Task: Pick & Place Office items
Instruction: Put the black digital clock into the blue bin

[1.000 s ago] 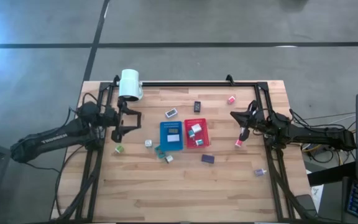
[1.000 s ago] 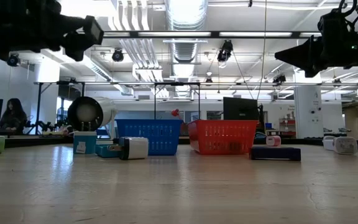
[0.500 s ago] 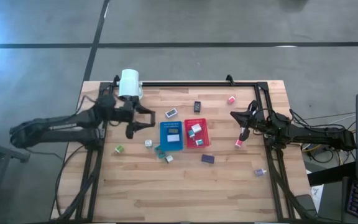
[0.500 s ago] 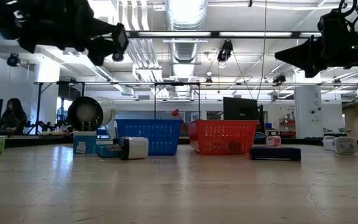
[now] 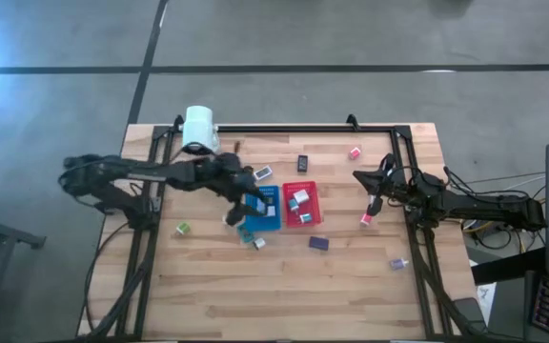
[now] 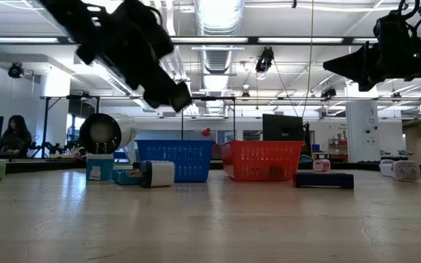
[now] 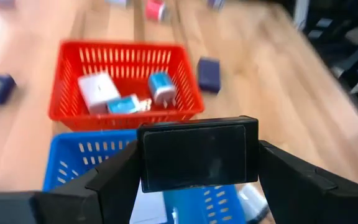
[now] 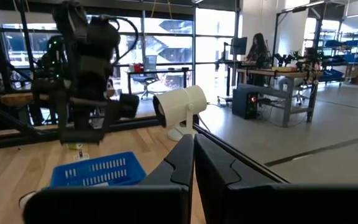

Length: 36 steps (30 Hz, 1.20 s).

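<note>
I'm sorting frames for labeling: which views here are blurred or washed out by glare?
Left wrist view: motion-blurred, red basket and table edges soft. Low view: bright ceiling lights leave the left arm a dark silhouette. High view: evenly lit, sharp enough. Right wrist view: bright windows behind.

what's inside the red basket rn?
Red basket: a white block, a teal piece and a blue-and-white block. Its near corners sit behind the basket wall, unseen.
</note>
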Each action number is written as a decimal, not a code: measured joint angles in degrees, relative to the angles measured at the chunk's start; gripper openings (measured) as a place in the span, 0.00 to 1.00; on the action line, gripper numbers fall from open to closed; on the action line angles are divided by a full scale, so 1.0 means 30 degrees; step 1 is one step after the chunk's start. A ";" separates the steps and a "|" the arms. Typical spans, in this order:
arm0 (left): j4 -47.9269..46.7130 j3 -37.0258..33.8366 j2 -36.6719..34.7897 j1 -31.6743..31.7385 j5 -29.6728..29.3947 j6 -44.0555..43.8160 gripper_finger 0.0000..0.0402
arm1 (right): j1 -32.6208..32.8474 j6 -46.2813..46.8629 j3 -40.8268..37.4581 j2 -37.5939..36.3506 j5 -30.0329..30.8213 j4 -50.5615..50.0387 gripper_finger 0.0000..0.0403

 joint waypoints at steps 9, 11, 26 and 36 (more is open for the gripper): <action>-0.1463 0.2061 0.4398 -0.0358 -0.0870 0.0283 0.70 | 0.0000 0.0000 0.0000 0.0000 -0.0004 -0.0007 0.02; -0.1987 0.2423 0.4957 -0.0358 -0.1977 0.0286 0.70 | 0.0000 0.0000 0.0000 0.0000 0.0001 -0.0007 0.02; -0.3119 0.3123 0.5962 -0.0427 -0.3129 0.0290 0.76 | 0.0000 0.0014 0.0000 0.0007 -0.0006 0.0000 0.02; -0.3127 0.3123 0.5962 -0.0423 -0.3125 0.0268 0.79 | 0.0000 0.0109 0.0000 0.0007 -0.0006 0.0000 0.02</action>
